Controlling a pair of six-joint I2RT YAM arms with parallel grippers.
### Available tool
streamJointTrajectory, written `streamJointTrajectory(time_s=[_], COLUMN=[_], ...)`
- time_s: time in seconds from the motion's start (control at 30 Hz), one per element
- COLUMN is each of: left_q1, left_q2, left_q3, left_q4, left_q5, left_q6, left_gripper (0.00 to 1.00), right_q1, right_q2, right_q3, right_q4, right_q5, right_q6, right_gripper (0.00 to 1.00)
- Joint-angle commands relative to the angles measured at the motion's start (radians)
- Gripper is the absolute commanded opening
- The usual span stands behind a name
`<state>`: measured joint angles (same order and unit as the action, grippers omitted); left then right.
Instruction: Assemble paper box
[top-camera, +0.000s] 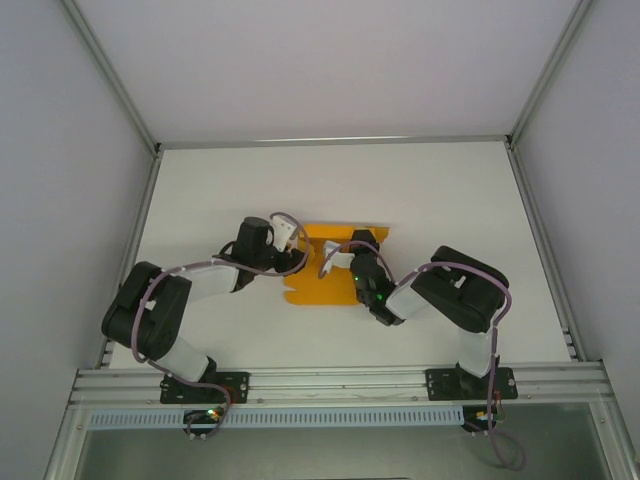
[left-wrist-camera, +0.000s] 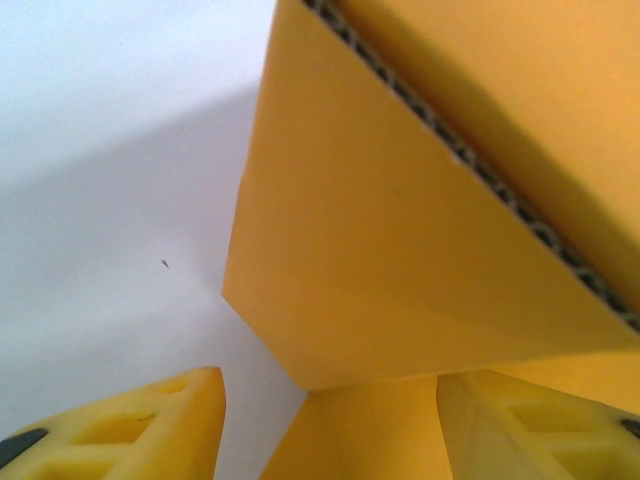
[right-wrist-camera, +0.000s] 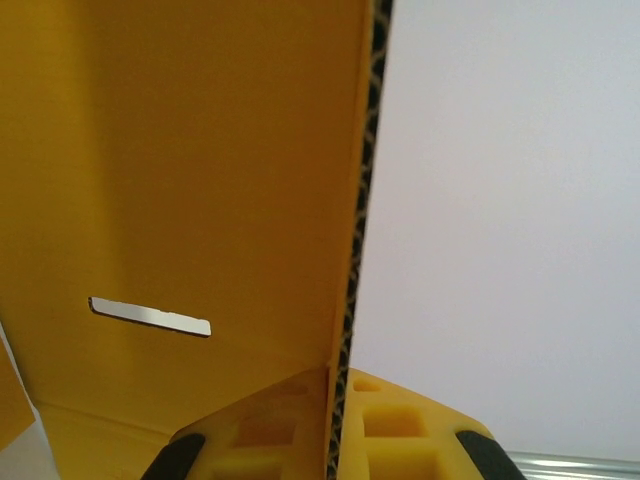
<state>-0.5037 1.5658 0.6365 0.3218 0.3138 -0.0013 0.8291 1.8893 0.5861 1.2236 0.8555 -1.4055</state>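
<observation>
At the middle of the table (top-camera: 450, 200), the paper box (top-camera: 320, 285) looked light, stiff card, best taken at a panel edge, where the right gripper (right-wrist-camera: 335, 430) pinched it; the left gripper (left-wrist-camera: 325, 425) stood spread.

White table (top-camera: 400, 190); orange paper box (top-camera: 318, 288) lies mid-table.

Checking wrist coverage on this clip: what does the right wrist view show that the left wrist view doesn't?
Right wrist: the right gripper pinching a panel's corrugated edge, and a thin slot in that panel. Left wrist: the left gripper, fingers apart, facing a folded corner. Both: the orange paper box, seen close up.
</observation>
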Motion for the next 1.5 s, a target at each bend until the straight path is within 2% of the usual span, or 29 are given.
streamJointTrajectory(time_s=[0.0, 0.13, 0.2, 0.3, 0.37, 0.67, 0.77, 0.83, 0.9, 0.97, 1.07, 1.17, 1.37, 1.4, 1.47], left_q1=[-0.014, -0.032, -0.037, -0.036, -0.038, -0.040, -0.037, -0.036, -0.036, -0.036, -0.037, -0.039, -0.049, -0.047, -0.046], left_q2=[0.027, 0.060, 0.073, 0.090, 0.095, 0.148, 0.177, 0.191, 0.203, 0.211, 0.221, 0.222, 0.225, 0.229, 0.243], left_q3=[0.019, 0.037, 0.047, 0.062, 0.076, 0.124, 0.153, 0.168, 0.181, 0.187, 0.198, 0.184, 0.163, 0.162, 0.147], left_q4=[0.164, 0.203, 0.231, 0.257, 0.253, 0.282, 0.276, 0.274, 0.262, 0.255, 0.236, 0.235, 0.247, 0.259, 0.316], left_q5=[0.004, -0.010, -0.042, -0.056, -0.021, 0.076, 0.093, 0.097, 0.084, 0.064, -0.042, -0.138, -0.223, -0.199, -0.087], left_q6=[0.069, 0.103, 0.113, 0.132, 0.141, 0.128, 0.097, 0.071, 0.056, 0.045, -0.006, -0.057, -0.097, -0.093, -0.060], left_gripper=[0.62, 0.66, 0.62, 0.64, 0.68, 0.67, 0.56, 0.56, 0.46, 0.41, 0.37, 0.30, 0.17, 0.19, 0.38], right_q1=[0.017, 0.016, 0.015, 0.007, -0.002, -0.024, -0.024, -0.025, -0.025, -0.025, -0.025, -0.025, -0.023, -0.022, -0.023], right_q2=[0.020, 0.010, -0.001, -0.022, -0.046, -0.061, -0.050, -0.052, -0.052, -0.053, -0.052, -0.050, -0.051, -0.053, -0.060], right_q3=[-0.009, 0.000, 0.004, 0.012, 0.026, 0.082, 0.090, 0.096, 0.101, 0.103, 0.110, 0.107, 0.104, 0.104, 0.110], right_q4=[-0.134, -0.205, -0.227, -0.311, -0.400, -0.583, -0.588, -0.615, -0.627, -0.620, -0.625, -0.609, -0.612, -0.615, -0.644], right_q5=[-0.053, -0.069, -0.074, -0.097, -0.121, -0.190, -0.191, -0.197, -0.201, -0.197, -0.184, -0.170, -0.160, -0.166, -0.185], right_q6=[0.030, 0.065, 0.076, 0.105, 0.142, 0.198, 0.199, 0.211, 0.220, 0.220, 0.227, 0.230, 0.266, 0.272, 0.288], right_gripper=[0.00, 0.00, 0.00, 0.00, 0.00, 0.00, 0.00, 0.00, 0.00, 0.00, 0.00, 0.00, 0.00, 0.00, 0.00])
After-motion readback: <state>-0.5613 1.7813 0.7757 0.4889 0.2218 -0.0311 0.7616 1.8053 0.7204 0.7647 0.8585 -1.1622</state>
